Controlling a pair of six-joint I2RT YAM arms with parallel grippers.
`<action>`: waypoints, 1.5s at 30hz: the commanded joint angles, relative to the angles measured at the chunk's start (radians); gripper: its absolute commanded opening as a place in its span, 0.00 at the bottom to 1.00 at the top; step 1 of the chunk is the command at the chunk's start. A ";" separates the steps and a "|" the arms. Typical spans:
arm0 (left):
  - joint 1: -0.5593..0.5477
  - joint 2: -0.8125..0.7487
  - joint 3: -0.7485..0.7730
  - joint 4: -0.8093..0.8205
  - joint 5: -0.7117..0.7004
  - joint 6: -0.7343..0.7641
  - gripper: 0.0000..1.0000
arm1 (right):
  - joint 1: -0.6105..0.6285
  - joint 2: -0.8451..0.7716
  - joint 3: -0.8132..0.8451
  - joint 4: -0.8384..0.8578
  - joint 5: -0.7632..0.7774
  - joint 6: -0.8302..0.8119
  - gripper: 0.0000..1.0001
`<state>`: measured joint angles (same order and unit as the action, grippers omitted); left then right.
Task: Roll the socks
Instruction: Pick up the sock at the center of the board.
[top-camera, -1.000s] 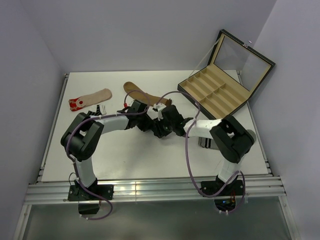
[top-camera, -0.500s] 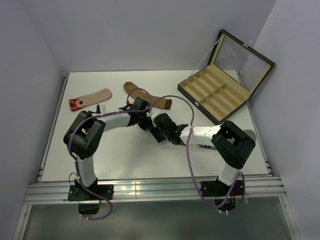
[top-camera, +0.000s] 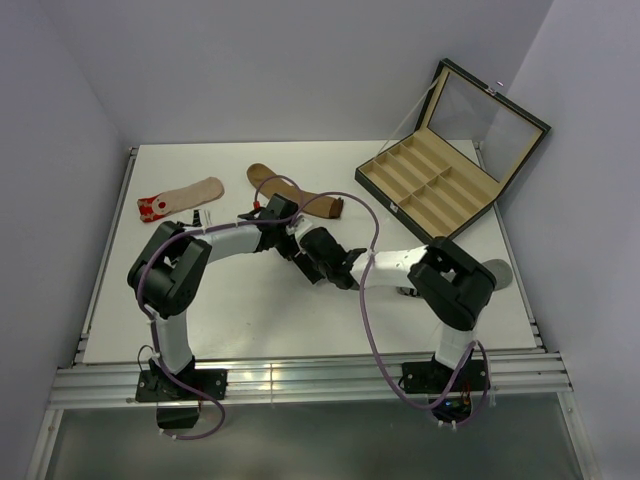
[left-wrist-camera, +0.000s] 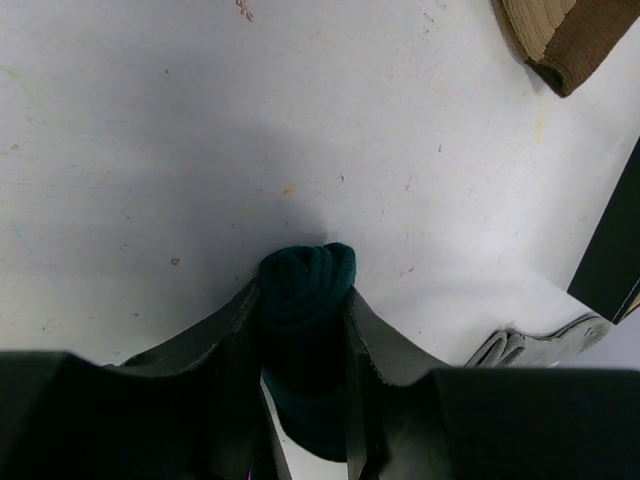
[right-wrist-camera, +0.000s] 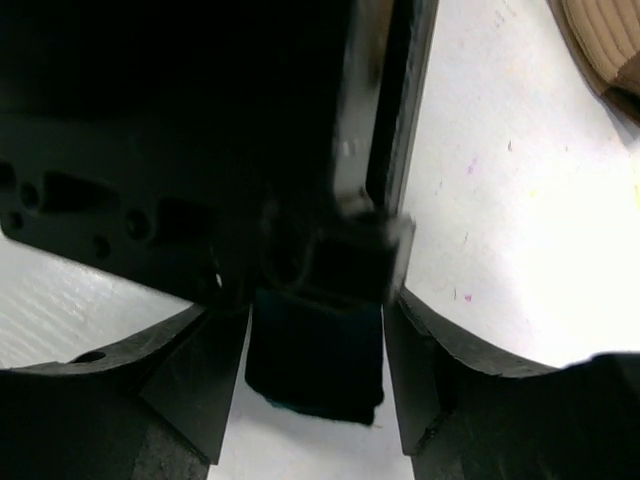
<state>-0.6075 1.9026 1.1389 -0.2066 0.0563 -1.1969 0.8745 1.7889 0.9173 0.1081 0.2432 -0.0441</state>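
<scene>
Worktop (top-camera: 250, 310), white. Open compartment case (top-camera: 430, 185) at the far right corner. Both arms meet mid-worktop. Two loose socks lie flat at the far side: brown sock (top-camera: 285, 190) and beige red-toed sock (top-camera: 185, 197), the brown one right beside the left gripper.

Left pincer (left-wrist-camera: 302, 310) is clenched on the dark teal sock (left-wrist-camera: 305, 275), a tight roll. Its long axis seems to run along the fingers, coiled end outward. Right pincer (right-wrist-camera: 315, 330) faces it head-on, fingers flanking the same roll (pressing or merely beside it, I cannot tell).

No writing or brand legible anywhere.
</scene>
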 joint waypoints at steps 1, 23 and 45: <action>-0.021 0.079 -0.045 -0.157 -0.027 0.046 0.21 | 0.009 0.043 0.049 0.019 -0.015 -0.020 0.63; 0.086 -0.191 0.044 -0.231 -0.193 0.111 0.63 | -0.083 -0.141 0.029 -0.202 -0.226 0.055 0.00; 0.328 -1.014 -0.182 0.004 -0.550 0.555 0.95 | -0.632 -0.171 0.437 -0.432 -0.311 -0.270 0.00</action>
<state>-0.2863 0.9291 0.9997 -0.2703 -0.4278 -0.7692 0.2958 1.5661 1.3052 -0.3035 -0.0544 -0.2489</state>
